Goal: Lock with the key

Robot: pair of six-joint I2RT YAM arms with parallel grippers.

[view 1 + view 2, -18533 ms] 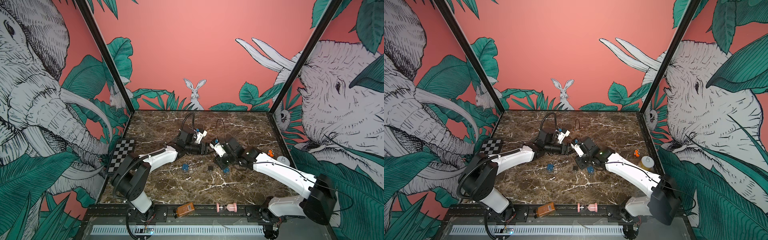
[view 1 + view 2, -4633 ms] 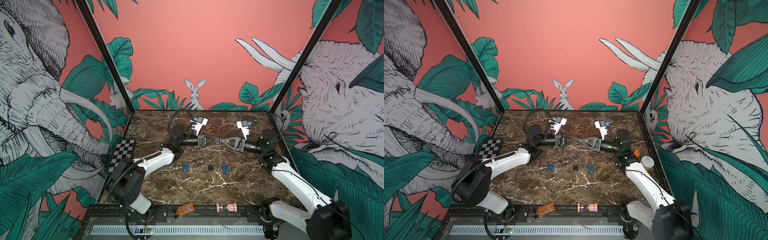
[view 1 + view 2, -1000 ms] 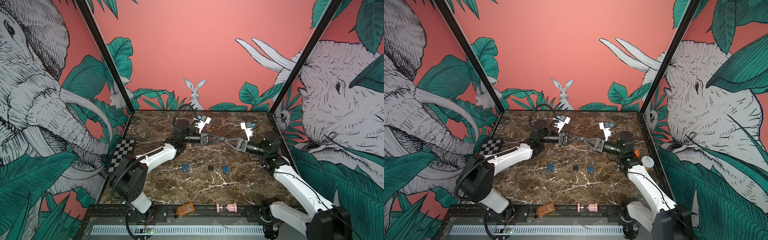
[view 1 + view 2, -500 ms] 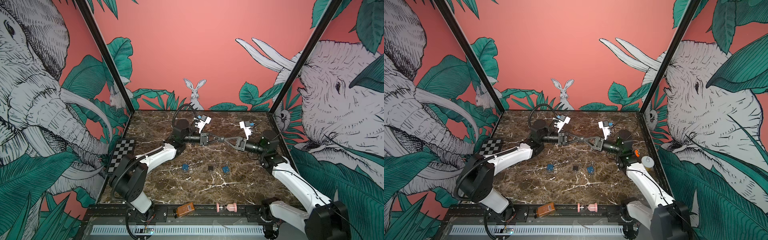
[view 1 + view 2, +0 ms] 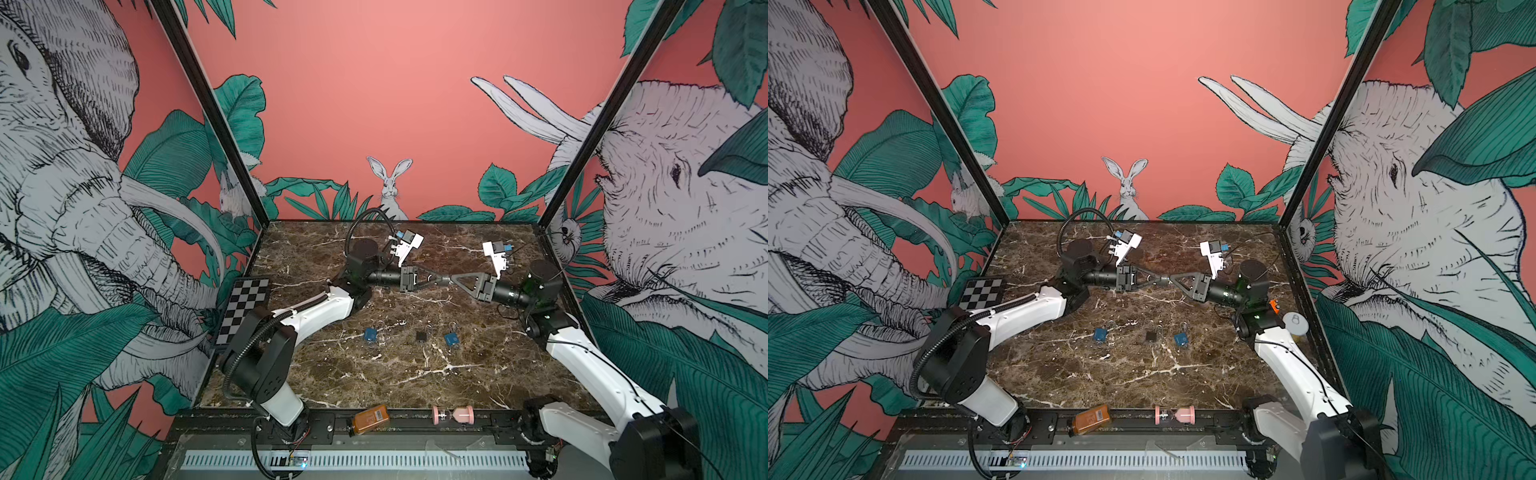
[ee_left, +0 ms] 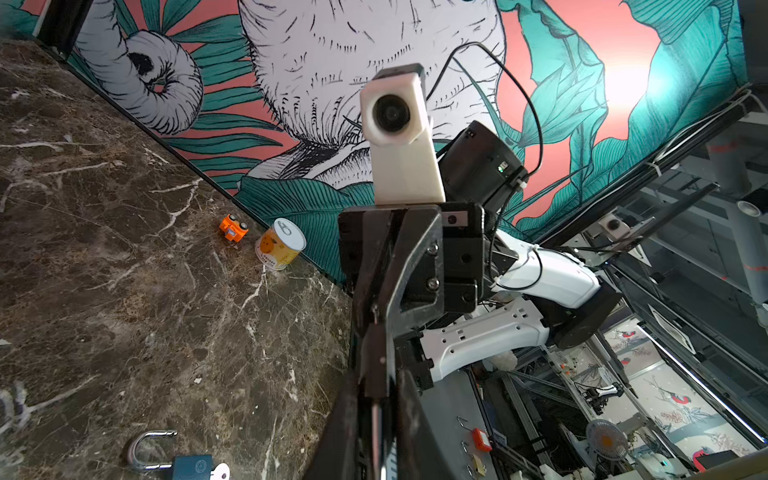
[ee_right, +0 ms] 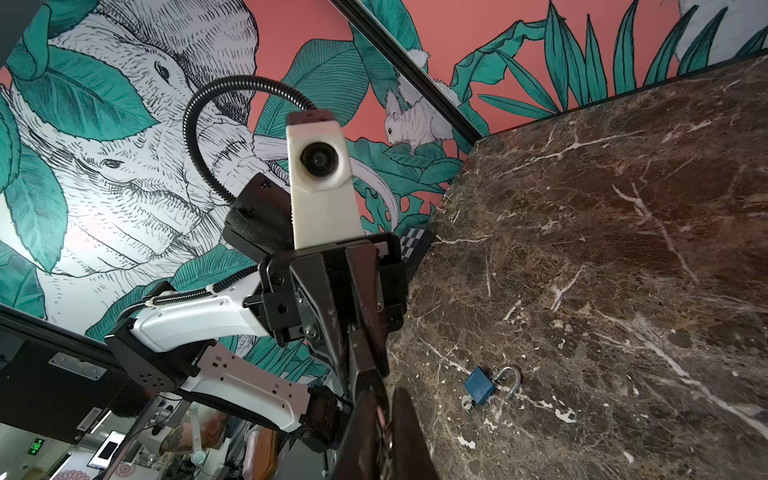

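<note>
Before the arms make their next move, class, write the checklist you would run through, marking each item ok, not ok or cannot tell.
1. Left claw shut: ok.
2. Right claw shut: ok.
3. Claw tips meeting above the table: ok.
4. Key gripped between them: cannot tell.
5. Blue padlock, black padlock, second blue padlock lying on the table, apart from both arms: ok.

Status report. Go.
Left gripper, right gripper shut, tip to tip midair. Small item gripped between, key or lock unclear. Three padlocks on table, untouched. No obstruction.
</note>
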